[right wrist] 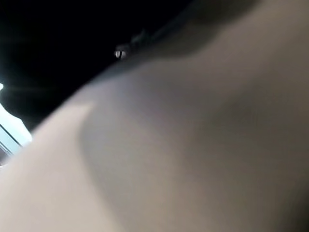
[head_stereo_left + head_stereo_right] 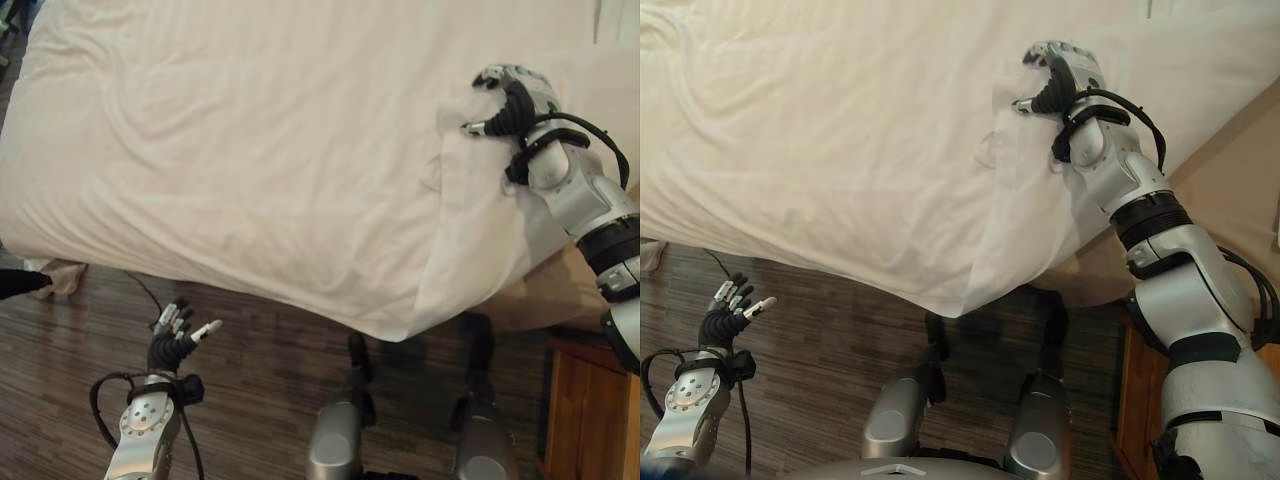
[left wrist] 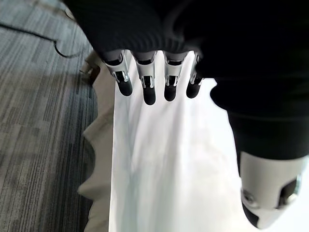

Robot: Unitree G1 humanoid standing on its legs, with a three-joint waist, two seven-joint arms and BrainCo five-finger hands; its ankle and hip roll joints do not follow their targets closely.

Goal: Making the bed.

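A humanoid robot's right hand [image 2: 512,100] rests on a white, faintly striped cotton duvet [image 2: 250,150] near the corner of a bed, its fingers curled down into a raised fold of the cloth, closing but not yet pinching it. The right wrist view, pressed close against pale fabric [image 1: 183,145], confirms nothing further about the fingers. The robot's left hand [image 2: 180,335] hangs well apart over the floor, fingers spread and relaxed, holding nothing, as its own wrist view shows with straight fingers [image 3: 149,89] above the duvet's hanging edge.

The duvet covers most of the bed, with creases running across its middle and one corner [image 2: 400,320] drooping in a loose point over the side. With only one hand on the cloth, a pull could likely drag the whole cover askew rather than flatten it, or the closing fingers could slip off the fold. The overhanging corner may also slide further towards the floor under its own weight.

Beneath the duvet a beige fabric bed base [image 2: 545,290] shows at the corner. The floor is dark wood-grain planking [image 2: 250,400], and an orange-brown wooden bedside cabinet [image 2: 590,410] stands just beside the bed.
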